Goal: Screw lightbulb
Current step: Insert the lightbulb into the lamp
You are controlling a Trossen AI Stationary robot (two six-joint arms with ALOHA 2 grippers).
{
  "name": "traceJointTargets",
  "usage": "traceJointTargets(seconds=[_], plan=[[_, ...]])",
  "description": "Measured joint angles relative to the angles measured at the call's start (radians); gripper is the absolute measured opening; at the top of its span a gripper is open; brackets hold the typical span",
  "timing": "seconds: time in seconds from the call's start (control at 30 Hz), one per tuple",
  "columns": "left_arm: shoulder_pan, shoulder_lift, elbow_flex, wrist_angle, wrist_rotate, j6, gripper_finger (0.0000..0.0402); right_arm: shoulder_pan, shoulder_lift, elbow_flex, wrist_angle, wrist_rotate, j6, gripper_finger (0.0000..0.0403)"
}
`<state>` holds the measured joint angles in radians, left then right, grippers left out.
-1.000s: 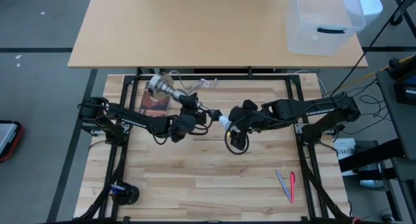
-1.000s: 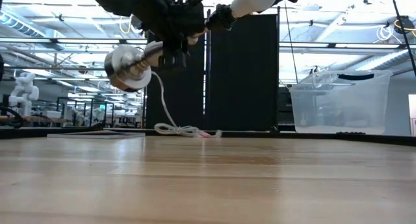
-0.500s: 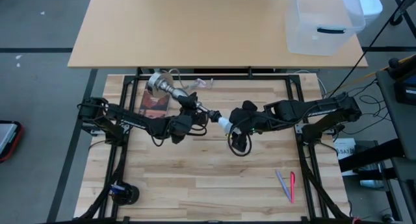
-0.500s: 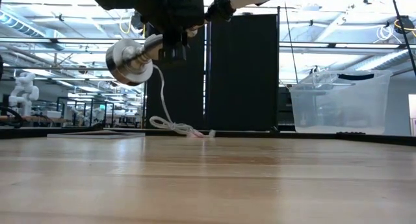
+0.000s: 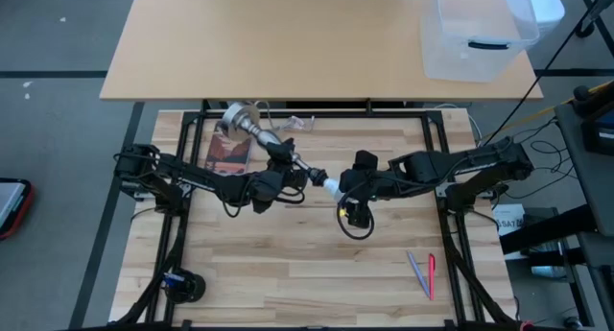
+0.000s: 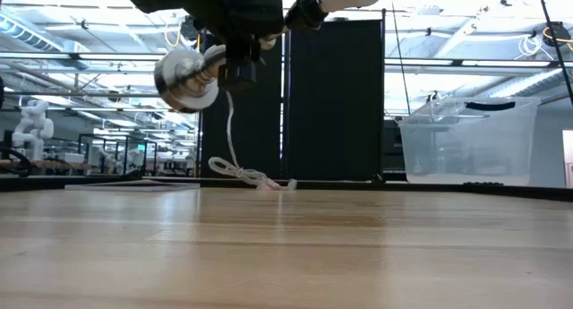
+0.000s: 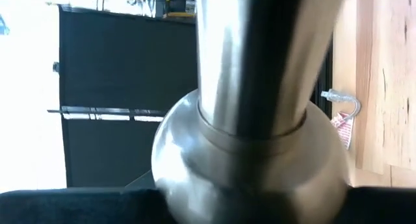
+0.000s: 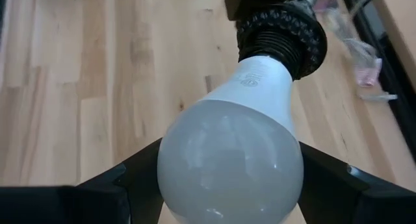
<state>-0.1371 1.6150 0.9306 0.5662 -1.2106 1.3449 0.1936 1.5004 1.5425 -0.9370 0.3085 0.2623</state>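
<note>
Above the wooden counter (image 5: 288,264), the right pincer (image 5: 342,188) pinches the frosted white lightbulb (image 8: 234,152), seated in the dark socket (image 8: 281,30) of the silvery stand (image 6: 186,76) the left pincer (image 5: 278,170) clamps.

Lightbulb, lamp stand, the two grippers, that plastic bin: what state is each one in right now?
lightbulb: base seated in the dark socket, globe clamped by the right gripper.
lamp stand: lifted off the table, tilted, cord trailing down.
left gripper: shut on the lamp stand's stem.
right gripper: shut on the lightbulb.
plastic bin: upright on the far table.
</note>
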Motion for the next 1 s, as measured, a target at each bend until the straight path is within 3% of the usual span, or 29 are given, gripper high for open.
traceJointTargets(seconds=[0.6, 1.0], plan=[[0.002, 0.0, 0.0, 0.189, -0.007, 0.075, 0.0131, 0.003, -0.003, 0.003, 0.133, 0.024, 0.281, 0.028], [0.01, 0.0, 0.0, 0.199, 0.024, 0.087, 0.0131, 0.0, -0.001, 0.003, 0.135, 0.019, 0.325, 0.0283]])
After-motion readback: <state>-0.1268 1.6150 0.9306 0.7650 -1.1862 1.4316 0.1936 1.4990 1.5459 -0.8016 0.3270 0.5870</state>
